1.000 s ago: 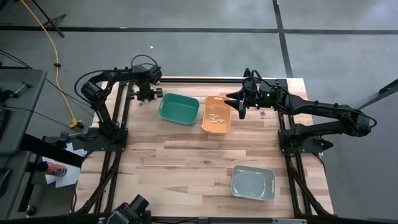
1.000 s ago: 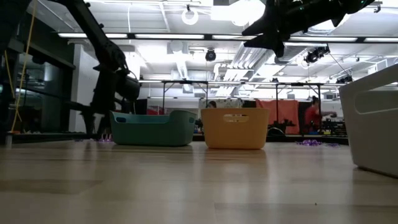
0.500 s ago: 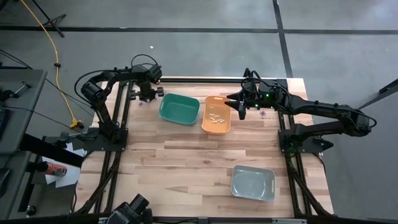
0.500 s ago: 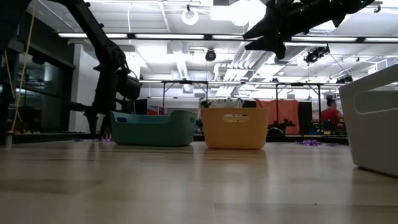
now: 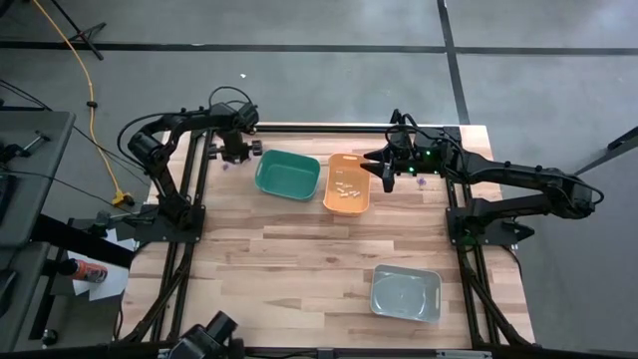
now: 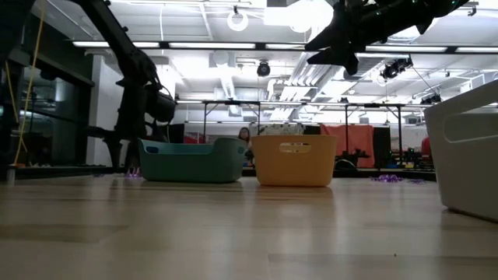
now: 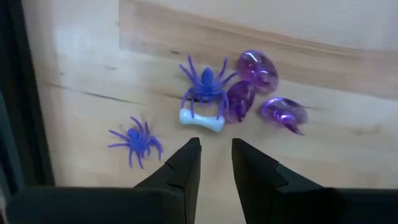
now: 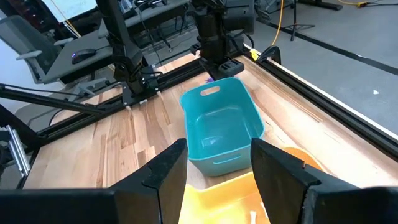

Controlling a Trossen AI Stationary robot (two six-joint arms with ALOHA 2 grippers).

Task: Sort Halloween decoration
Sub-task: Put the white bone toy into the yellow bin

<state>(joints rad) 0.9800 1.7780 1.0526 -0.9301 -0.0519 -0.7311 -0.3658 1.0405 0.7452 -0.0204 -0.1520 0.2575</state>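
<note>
Left gripper (image 7: 216, 163) parted, empty, poised over bone (image 7: 201, 121) at 12 o'clock for pickup; right gripper (image 5: 387, 172) parked open above orange bin (image 5: 348, 185).

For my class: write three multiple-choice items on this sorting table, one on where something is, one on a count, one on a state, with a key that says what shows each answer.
1. Where is the grey bin?
A. Between the green and orange bins
B. Alone near the table's front, on the right arm's side
C. Under the left gripper

2. How many purple spiders lie before the left gripper in its wrist view?
A. Two
B. Five
C. None

3. What does the green bin hold?
A. A heap of cream pieces
B. Nothing that can be seen
C. A purple spider

Key: 1 B, the high view shows it apart from the other two. 2 A, one spider sits on the white bone, one beside it. 3 B, the cream pieces lie in the orange bin instead.
</note>
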